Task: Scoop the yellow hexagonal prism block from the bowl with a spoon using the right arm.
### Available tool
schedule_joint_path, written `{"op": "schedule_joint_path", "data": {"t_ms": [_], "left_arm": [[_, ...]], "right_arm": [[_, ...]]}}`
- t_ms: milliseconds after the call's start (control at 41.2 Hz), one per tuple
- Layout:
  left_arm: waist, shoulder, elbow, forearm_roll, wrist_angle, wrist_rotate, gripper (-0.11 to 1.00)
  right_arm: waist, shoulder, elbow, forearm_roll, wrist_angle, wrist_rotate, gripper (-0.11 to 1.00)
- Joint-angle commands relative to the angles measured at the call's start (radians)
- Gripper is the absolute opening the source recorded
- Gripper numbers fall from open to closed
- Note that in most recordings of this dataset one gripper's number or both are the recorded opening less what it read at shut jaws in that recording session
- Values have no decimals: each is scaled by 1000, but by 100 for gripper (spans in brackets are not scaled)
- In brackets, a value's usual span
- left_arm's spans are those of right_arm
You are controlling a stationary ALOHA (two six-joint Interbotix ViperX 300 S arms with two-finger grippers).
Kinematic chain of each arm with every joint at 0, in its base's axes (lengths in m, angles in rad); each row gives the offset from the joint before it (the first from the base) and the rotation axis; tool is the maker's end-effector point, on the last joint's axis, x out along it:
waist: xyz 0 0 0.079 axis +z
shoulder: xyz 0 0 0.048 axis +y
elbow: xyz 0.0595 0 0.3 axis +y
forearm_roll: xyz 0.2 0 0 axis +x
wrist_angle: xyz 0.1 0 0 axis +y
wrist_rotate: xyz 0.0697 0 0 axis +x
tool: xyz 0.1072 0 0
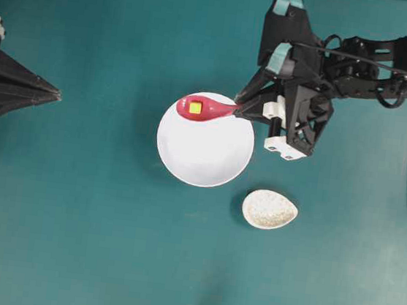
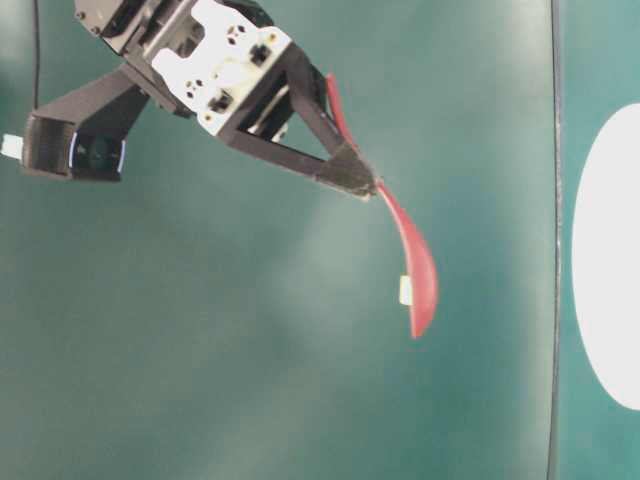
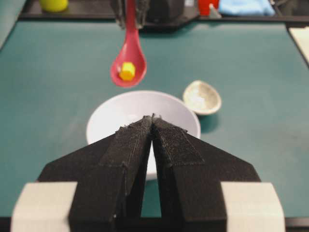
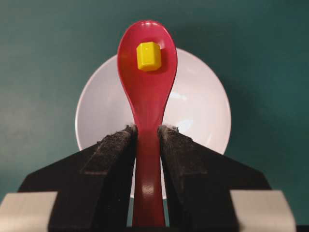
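Note:
The yellow hexagonal prism block (image 1: pixel 195 107) (image 4: pixel 148 56) (image 3: pixel 127 70) lies in the scoop of the pink-red spoon (image 1: pixel 207 108) (image 4: pixel 147 92) (image 3: pixel 128 63) (image 2: pixel 410 255). That spoon hangs in the air above the far rim of the white bowl (image 1: pixel 204 149) (image 4: pixel 203 106) (image 3: pixel 125 113) (image 2: pixel 608 260). My right gripper (image 1: pixel 239 112) (image 4: pixel 147 131) (image 2: pixel 355 180) is shut on the spoon's handle, both pads pressed to its sides. At the table's left edge my left gripper (image 1: pixel 57 94) (image 3: pixel 152 117) is shut with its tips together, holding nothing and pointing at the bowl.
A small speckled beige oval rest (image 1: pixel 270 209) (image 3: pixel 202 97) lies just right of and in front of the bowl. The right arm (image 1: pixel 361 64) stretches in from the back right. Yellow, red and blue items sit beyond the table's far edge in the left wrist view.

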Motion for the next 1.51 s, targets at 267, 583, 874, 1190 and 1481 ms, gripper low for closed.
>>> {"op": "schedule_joint_path", "data": {"t_ms": [267,583,874,1190,1481], "left_arm": [[2,6,-31,3,-8,-2,8],[2,6,-31,3,-8,-3,8],[2,6,-31,3,-9,-3,8],[2,6,-32,3,-8,-3,8],[2,5,-32,3,-8,-3,8]], "right_arm": [[2,-37,-20,-3,-3,2,24],[2,-49,-20,-3,-3,2,24],[2,-51,-20,-3,-3,2,24],[2,-54,-20,-2,5,2,24],[-2,-83,-20,-3,6,2,24]]}}
